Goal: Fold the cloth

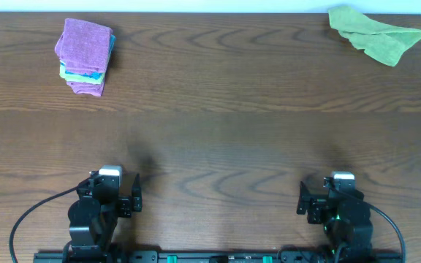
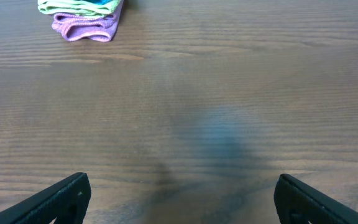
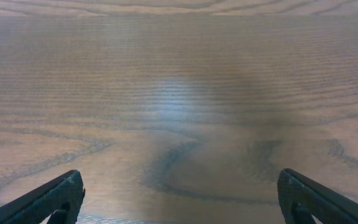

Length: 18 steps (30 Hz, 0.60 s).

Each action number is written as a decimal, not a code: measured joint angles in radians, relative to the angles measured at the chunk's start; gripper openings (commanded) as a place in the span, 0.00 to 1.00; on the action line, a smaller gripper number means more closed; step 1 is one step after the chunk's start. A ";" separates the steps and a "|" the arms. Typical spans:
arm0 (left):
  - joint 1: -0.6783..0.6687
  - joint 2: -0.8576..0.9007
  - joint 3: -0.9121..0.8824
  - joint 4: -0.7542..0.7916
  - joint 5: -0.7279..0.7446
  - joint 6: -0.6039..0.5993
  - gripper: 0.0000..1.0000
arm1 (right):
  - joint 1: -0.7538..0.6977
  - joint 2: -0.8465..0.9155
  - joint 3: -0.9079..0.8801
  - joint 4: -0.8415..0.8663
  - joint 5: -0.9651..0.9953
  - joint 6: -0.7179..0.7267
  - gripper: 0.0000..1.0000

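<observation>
Even overhead light, soft glare on table (image 3: 185, 106), wrist views slightly blurred

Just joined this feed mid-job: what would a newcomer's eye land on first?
The neat stack of folded cloths, purple on top, at the far left of the wooden table, and the rumpled green cloth lying alone at the far right corner. The left gripper and right gripper sit at the near edge, jaws open, holding nothing.

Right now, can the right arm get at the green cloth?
Probably yes: only bare table between the open right claw and the green cloth, though it lies at the far edge.
</observation>
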 measured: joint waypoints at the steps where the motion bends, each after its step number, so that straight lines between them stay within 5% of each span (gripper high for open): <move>1: 0.000 0.000 0.000 0.000 0.000 0.000 0.96 | 0.000 0.000 0.000 0.000 0.000 0.000 0.99; 18: 0.000 0.000 0.000 0.000 0.000 0.000 0.95 | 0.000 0.000 -0.002 0.048 -0.002 0.000 0.99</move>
